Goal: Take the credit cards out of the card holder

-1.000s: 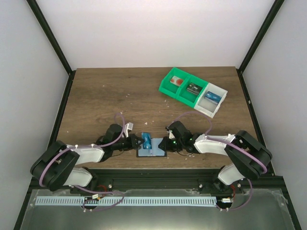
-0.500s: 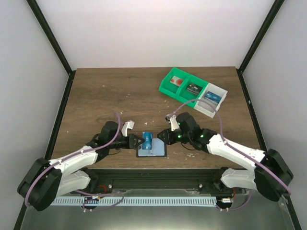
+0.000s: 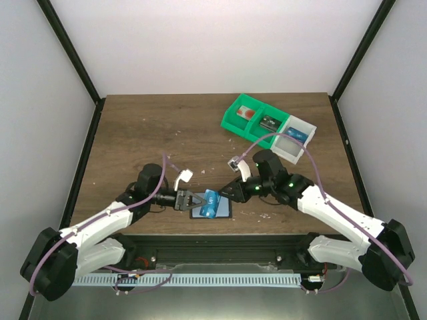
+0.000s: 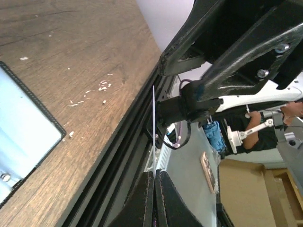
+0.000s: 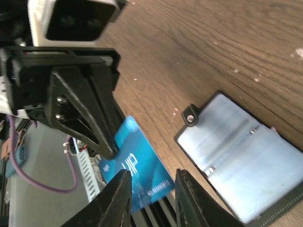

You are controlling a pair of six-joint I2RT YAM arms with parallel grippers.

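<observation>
Blue plastic is the worry: the blue card [image 3: 211, 202] hangs in the left end effector [image 3: 193, 200], whose fingers [image 4: 143, 201] are clamped shut on one thin edge of it, low above the card holder [image 3: 225, 211]. That holder lies open and flat on the bench [image 3: 153, 133], close to its near edge, between the two arms. The right end effector [image 3: 228, 192] sits just beside the card with jaws parted, holding nothing. A pinch this slight may let the card pivot or slip, and it could drop past the bench edge. A careless right-arm move might also knock the card or shove the unrestrained holder.
</observation>
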